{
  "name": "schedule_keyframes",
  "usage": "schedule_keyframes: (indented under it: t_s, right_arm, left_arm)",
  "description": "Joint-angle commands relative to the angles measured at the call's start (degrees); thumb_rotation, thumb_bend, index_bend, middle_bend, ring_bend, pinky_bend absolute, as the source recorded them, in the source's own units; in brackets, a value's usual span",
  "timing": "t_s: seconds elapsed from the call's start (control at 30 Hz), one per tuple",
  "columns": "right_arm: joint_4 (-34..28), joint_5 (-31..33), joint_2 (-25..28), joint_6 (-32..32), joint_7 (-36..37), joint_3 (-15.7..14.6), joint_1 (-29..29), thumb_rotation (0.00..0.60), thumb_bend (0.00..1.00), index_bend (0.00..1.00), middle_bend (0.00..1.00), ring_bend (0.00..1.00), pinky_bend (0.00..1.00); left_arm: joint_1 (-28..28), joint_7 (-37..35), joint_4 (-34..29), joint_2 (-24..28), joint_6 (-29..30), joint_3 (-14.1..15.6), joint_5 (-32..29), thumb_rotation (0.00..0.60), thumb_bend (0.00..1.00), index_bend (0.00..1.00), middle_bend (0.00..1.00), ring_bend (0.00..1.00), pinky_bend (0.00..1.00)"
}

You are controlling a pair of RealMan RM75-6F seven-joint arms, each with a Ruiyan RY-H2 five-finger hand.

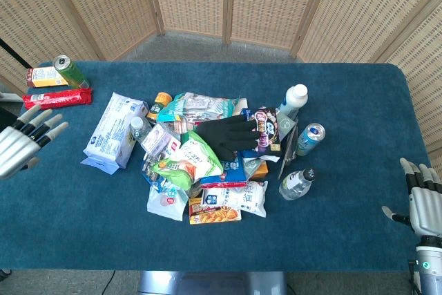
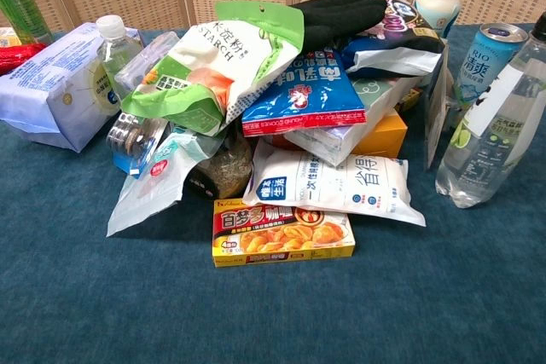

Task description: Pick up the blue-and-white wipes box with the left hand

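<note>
Blue-and-white, soft-sided and pillow-shaped, the wipes box (image 1: 115, 131) lies flat on the left part of the worktop (image 1: 345, 240), its long side running away from the robot; in the chest view it (image 2: 55, 84) shows as a glossy film pack with crimped ends at the far left. A small clear bottle (image 1: 138, 128) with a white cap lies just beside its right edge, at the border of the central heap. That heap holds a green starch bag (image 2: 213, 53), a black glove (image 1: 224, 133) draped on top, a blue snack packet (image 2: 299, 91) and a yellow curry box (image 2: 283, 234) in front. Farther back on the left stand a green can (image 1: 69, 70) and a red packet (image 1: 56, 97) (both well apart from the wipes). The left robot hand (image 1: 24, 144) hovers left of the wipes box, fingers spread, holding nothing, not touching it. The right robot hand (image 1: 423, 198) sits at the right edge, also spread and empty.
</note>
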Motion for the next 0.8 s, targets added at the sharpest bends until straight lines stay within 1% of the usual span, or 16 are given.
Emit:
schedule_keyframes:
  t_s: [0.03,0.27,0.53,0.8]
  right_arm:
    - [0.15,0.12,-0.07,-0.09,-0.05,0.04,0.03,0.600,0.00,0.00,0.00,0.00,0.00]
    - [0.21,0.12,-0.03,-0.08,0.19,0.07,0.01,0.600,0.00,0.00,0.00,0.00,0.00]
    - [0.04,0.43,0.26,0.00,0.64,0.21,-0.18,0.600,0.00,0.00,0.00,0.00,0.00]
    - [0.10,0.85,0.39,-0.36,0.97,0.37,-0.13,0.600,0.00,0.00,0.00,0.00,0.00]
  left_arm:
    - [-6.42,-1.69,8.69,-5.69,-3.58,2.77,3.20,0.600,0.00,0.00,0.00,0.00,0.00]
    - [-11.11,-0.02,14.62,-10.66,-8.44,5.89,3.85,0.600,0.00,0.00,0.00,0.00,0.00]
    - [-13.84,-0.48,18.46,-14.50,-9.91,6.25,1.27,0.600,0.00,0.00,0.00,0.00,0.00]
    - [-17.53,0.84,20.17,-16.73,-12.89,8.14,0.74,0.600,0.00,0.00,0.00,0.00,0.01]
